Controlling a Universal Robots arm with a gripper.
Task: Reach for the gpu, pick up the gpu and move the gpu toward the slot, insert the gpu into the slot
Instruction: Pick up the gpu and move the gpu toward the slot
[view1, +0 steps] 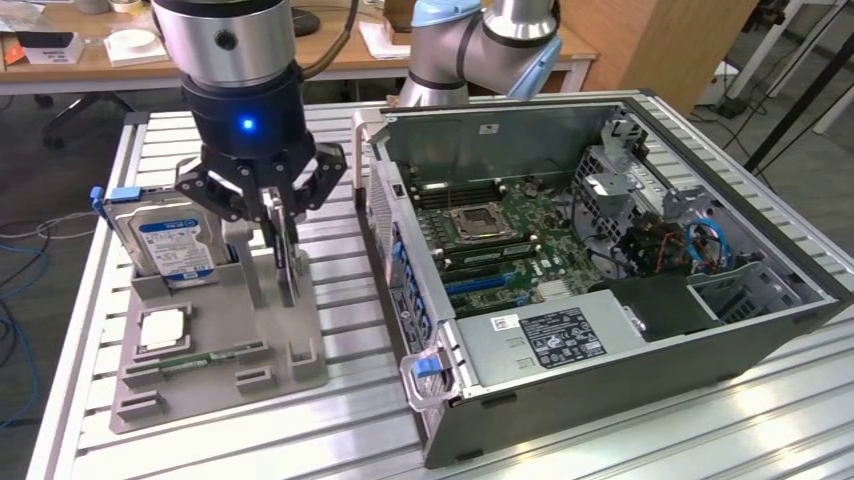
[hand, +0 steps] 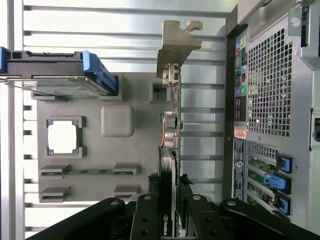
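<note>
A slatted alu table (view1: 747, 420) carries an open PC case (view1: 601, 400) on the exterior view's right and a grey parts tray (view1: 214, 375) on its left, w/ the arm (view1: 240, 50) coming straight down over the tray. At the tray's far corner an HDD (view1: 171, 240) w/ a blue label stands on edge. Just beside it, toward the case, the gripper (view1: 276, 225) sits over the gpu (hand: 169, 130). The card stands upright and edge-on at its tray holder, silver bracket at the end away from the gripper. The black fingers (hand: 146, 212) are drawn in on both faces of the card, pinching it near one end. Whether the lower edge has left the holder can't be told. A CPU (view1: 160, 328) and a thin RAM stick (view1: 214, 357) lie in their own pockets nearer the tray's front, untouched. Inside the case, on the mobo (view1: 494, 240), the blue slot (view1: 483, 284) sits empty, well apart from the card. Judged from this, the step in hand is the pick-up: reach done, grip made, carry not begun. Getting the card out looks to call for a straight vertical pull so it clears the holder w/o twisting. It would also need a firm, level hold, since a card pinched at one end could swing.
</note>
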